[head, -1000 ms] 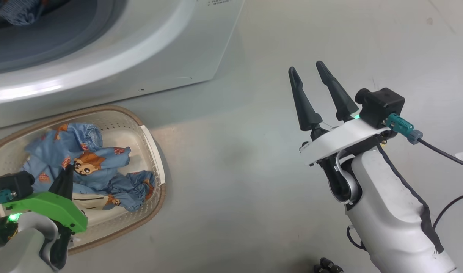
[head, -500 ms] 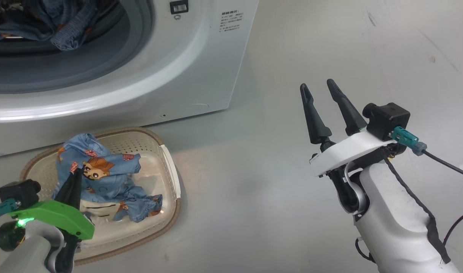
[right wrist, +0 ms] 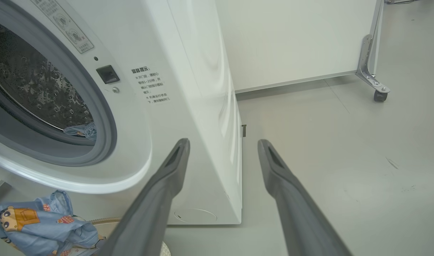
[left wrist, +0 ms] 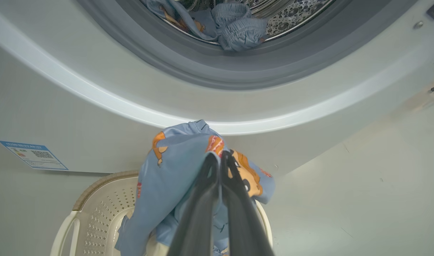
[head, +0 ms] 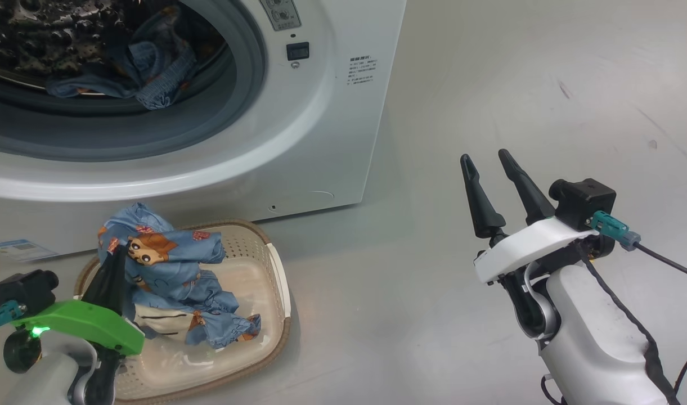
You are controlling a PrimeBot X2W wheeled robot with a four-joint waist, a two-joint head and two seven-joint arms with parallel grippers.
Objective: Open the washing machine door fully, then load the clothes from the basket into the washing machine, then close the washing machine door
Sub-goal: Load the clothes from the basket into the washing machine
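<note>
The basket, cream plastic with perforated sides and a brown woven-look rim, sits on the floor at near left, just before the washing machine. It holds the clothes: crumpled light-blue fabric printed with a cartoon boy in orange and red, with cream fabric beneath. The left gripper has its dark fingers pressed together on a fold of the blue cloth, which stands bunched above the rim. Farther back, the dimpled steel drum, ringed by a smooth grey gasket, holds more blue garments, a gathered hem drooping over its lip. Small printed lines right of the opening are unreadable; a blue label carries a square code. The right gripper hangs over bare floor at right, fingers apart and empty.
</note>
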